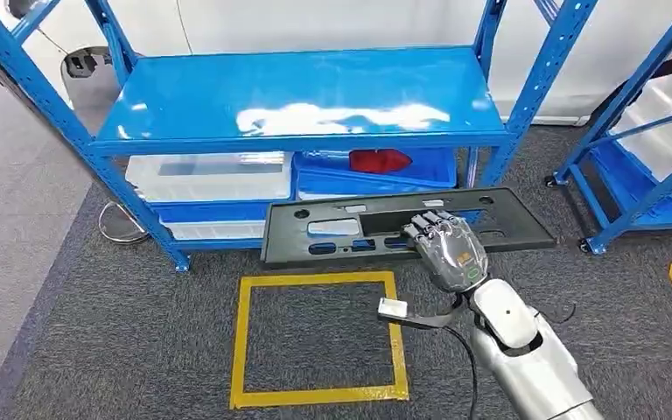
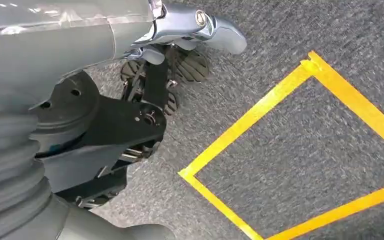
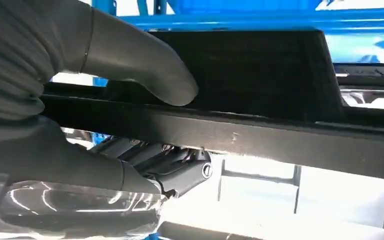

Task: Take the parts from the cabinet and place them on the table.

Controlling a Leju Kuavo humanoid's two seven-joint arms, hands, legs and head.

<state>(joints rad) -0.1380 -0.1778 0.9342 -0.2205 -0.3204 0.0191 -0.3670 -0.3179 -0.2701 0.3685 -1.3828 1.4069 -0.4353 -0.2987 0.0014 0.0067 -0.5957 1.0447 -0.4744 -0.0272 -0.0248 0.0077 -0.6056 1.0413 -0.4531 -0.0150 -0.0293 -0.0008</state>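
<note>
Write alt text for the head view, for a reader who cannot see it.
The robot's right hand holds a long black plastic part in front of a blue shelving rack. A yellow taped square marks the grey carpet below.

Black plastic panel (image 1: 350,229) — long, flat, with cut-out slots.
Held level in front of the blue cabinet's (image 1: 302,92) lower shelf — gripped by the right robot hand (image 1: 444,243).

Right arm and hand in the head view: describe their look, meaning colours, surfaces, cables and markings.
The right arm is glossy silver, built of rounded segments. A black cable runs beside it, and a flat grey ribbon ends in a small pale connector. The right hand has a shiny metallic back bearing a small orange and green marking, with darker segmented fingers.
</note>
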